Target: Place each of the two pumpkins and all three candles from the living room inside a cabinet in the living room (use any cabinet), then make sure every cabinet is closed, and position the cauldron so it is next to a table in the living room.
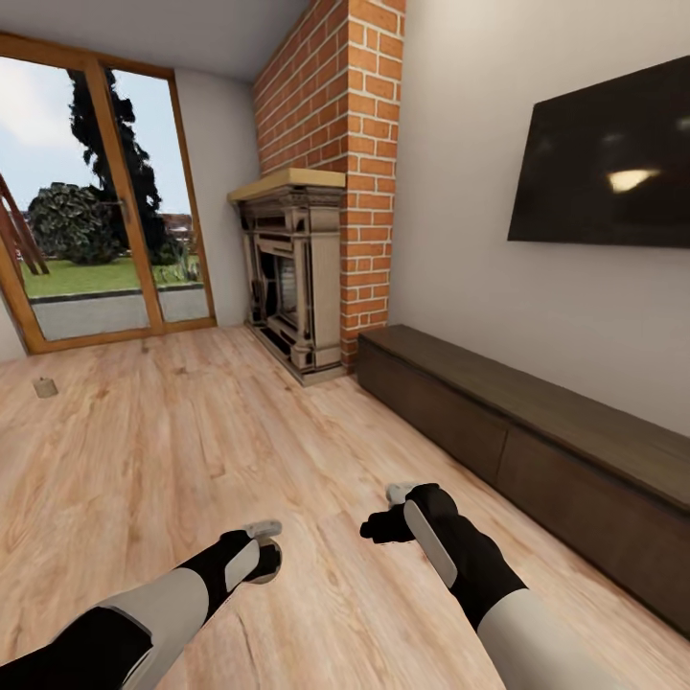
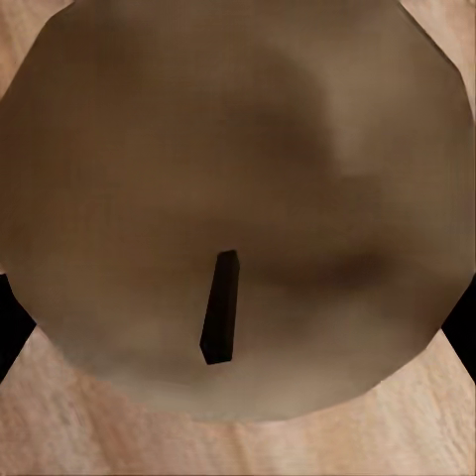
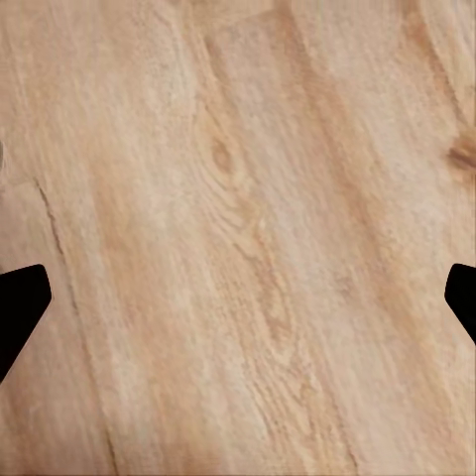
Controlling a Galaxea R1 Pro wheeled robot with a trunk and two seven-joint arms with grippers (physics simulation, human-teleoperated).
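The left gripper point(image 1: 268, 561), black-fingered on a white and black arm, hangs low over the pale wood-plank floor point(image 1: 192, 450) and is clenched around a short, stubby cream-beige candle point(image 2: 238, 208); in the left wrist view its round top with a small dark wick point(image 2: 220, 320) sits right up against the camera, with the dark fingers point(image 2: 12, 322) pressed at either edge. The right gripper point(image 1: 383, 525) hovers beside it above bare boards, its fingers spread wide apart and holding nothing, as the right wrist view shows by the two black fingertips point(image 3: 20, 302) at opposite edges. A second small beige candle point(image 1: 44, 387) stands upright on the floor far off, near the wooden-framed glass patio door point(image 1: 105, 192). The long, low dark-brown wooden cabinet point(image 1: 537, 431) runs along the white wall to the robot's right, its drawer fronts flush and shut, beneath a black wall-mounted television point(image 1: 604, 158). A red brick chimney with a carved beige fireplace point(image 1: 292, 278) stands between the cabinet's far end and the door.
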